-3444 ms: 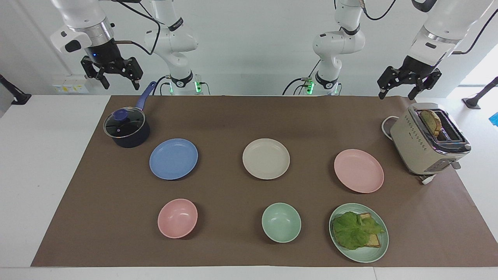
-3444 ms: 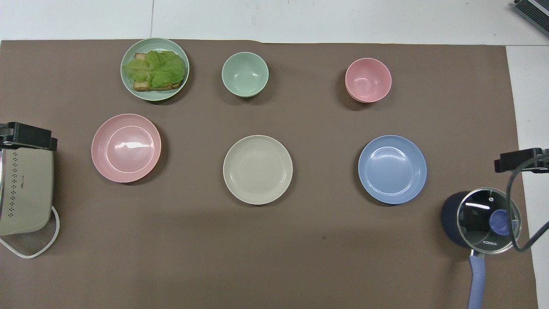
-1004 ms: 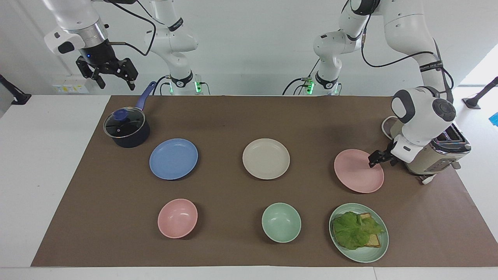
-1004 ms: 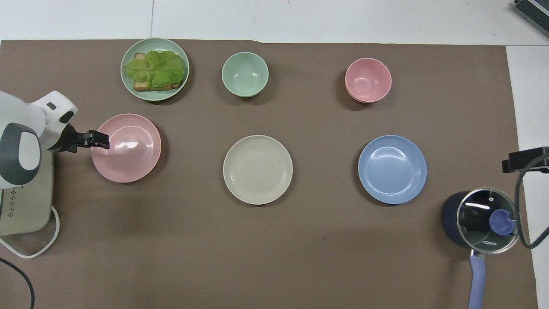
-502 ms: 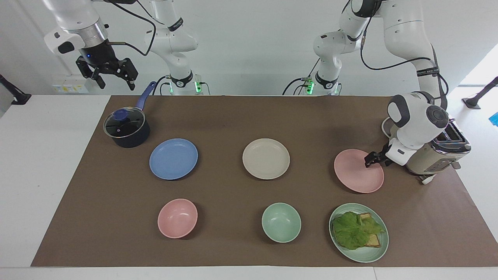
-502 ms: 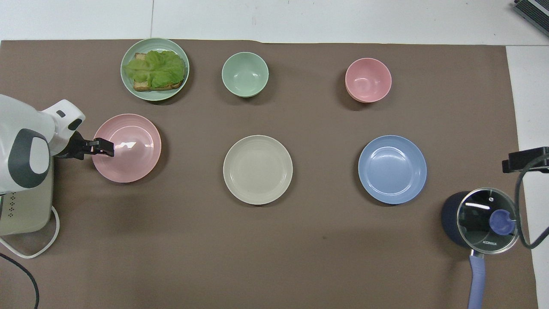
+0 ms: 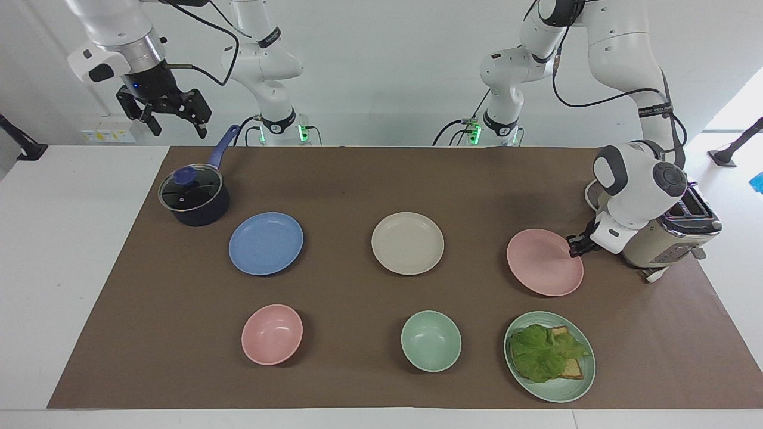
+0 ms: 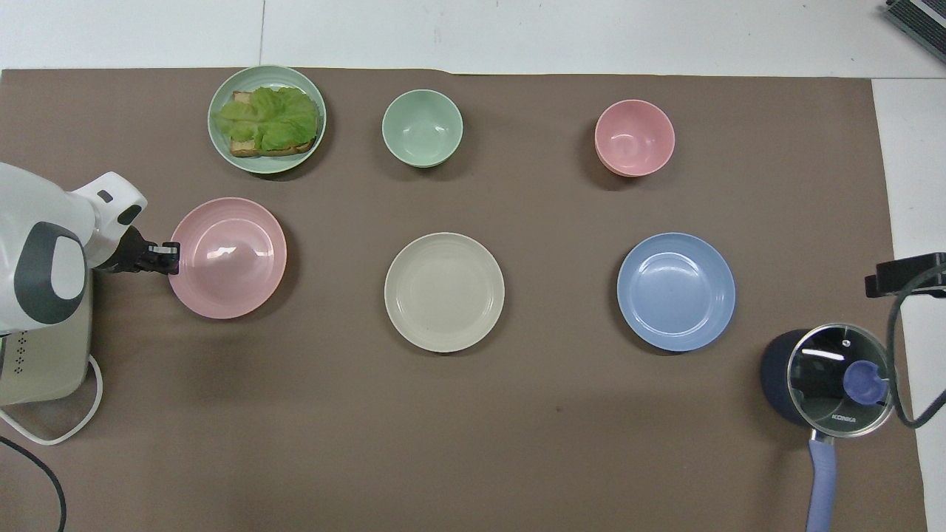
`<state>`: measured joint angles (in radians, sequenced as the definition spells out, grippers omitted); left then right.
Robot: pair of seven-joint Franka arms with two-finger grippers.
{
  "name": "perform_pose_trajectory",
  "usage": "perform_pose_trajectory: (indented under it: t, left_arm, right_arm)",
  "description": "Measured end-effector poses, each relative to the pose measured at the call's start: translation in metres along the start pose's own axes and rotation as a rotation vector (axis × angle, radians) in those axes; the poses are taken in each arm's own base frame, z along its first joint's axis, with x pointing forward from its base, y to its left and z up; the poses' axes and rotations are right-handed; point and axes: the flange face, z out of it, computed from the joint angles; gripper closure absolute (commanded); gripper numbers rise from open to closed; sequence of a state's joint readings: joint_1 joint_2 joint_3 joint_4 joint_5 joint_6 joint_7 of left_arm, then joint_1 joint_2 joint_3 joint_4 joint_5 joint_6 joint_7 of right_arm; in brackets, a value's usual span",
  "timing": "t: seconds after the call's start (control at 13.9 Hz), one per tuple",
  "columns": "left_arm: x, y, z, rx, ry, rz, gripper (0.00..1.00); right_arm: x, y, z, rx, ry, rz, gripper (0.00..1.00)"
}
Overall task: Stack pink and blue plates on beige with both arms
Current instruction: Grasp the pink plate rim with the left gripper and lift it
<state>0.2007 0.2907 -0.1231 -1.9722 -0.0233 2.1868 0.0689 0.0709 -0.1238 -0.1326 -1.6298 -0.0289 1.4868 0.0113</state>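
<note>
The pink plate (image 7: pixel 545 262) (image 8: pixel 228 258) lies beside the toaster, toward the left arm's end of the table. My left gripper (image 7: pixel 575 245) (image 8: pixel 168 258) is shut on its rim, on the toaster side. The beige plate (image 7: pixel 408 243) (image 8: pixel 444 292) sits in the middle of the brown mat. Toward the right arm's end lies the blue plate (image 7: pixel 266 243) (image 8: pixel 676 291). My right gripper (image 7: pixel 179 126) (image 8: pixel 905 275) waits open in the air over the table's edge by the pot, holding nothing.
A dark pot (image 7: pixel 194 196) with a glass lid stands near the blue plate. The beige toaster (image 7: pixel 667 238) is by the left arm. Farther from the robots are a pink bowl (image 7: pixel 272 334), a green bowl (image 7: pixel 431 341) and a green plate (image 7: pixel 581 384) with lettuce on toast.
My left gripper came down from rest to the pink plate, drew back to its rim and shut on it. The plate shifted slightly toward the beige plate. The right arm barely moved.
</note>
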Motion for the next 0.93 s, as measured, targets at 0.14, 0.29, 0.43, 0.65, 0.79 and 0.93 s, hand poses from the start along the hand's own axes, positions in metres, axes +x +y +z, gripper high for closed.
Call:
perform_pose_trajectory:
  t: [0.14,0.29,0.43,0.65,0.79,0.93]
  left_arm:
    - [-0.001,0.0,-0.002,0.0,-0.002,0.001,1.0]
    - [-0.001,0.001,-0.003,-0.001,-0.018,0.002,1.0]
    - [-0.001,0.006,-0.014,-0.004,-0.049,0.01,1.0]
    - [-0.004,0.021,-0.047,-0.014,-0.119,0.031,1.0]
    - [-0.006,0.037,-0.075,-0.048,-0.123,0.04,1.0]
    - [-0.011,0.053,-0.097,-0.087,-0.117,0.043,1.0]
  right_arm:
    - [0.0,0.0,0.0,0.0,0.0,0.0,0.0]
    - [0.0,0.0,0.0,0.0,0.0,0.0,0.0]
    - [0.0,0.0,0.0,0.0,0.0,0.0,0.0]
    - [0.0,0.0,0.0,0.0,0.0,0.0,0.0]
    - [0.0,0.0,0.0,0.0,0.0,0.0,0.0]
    - [0.0,0.0,0.0,0.0,0.0,0.0,0.0]
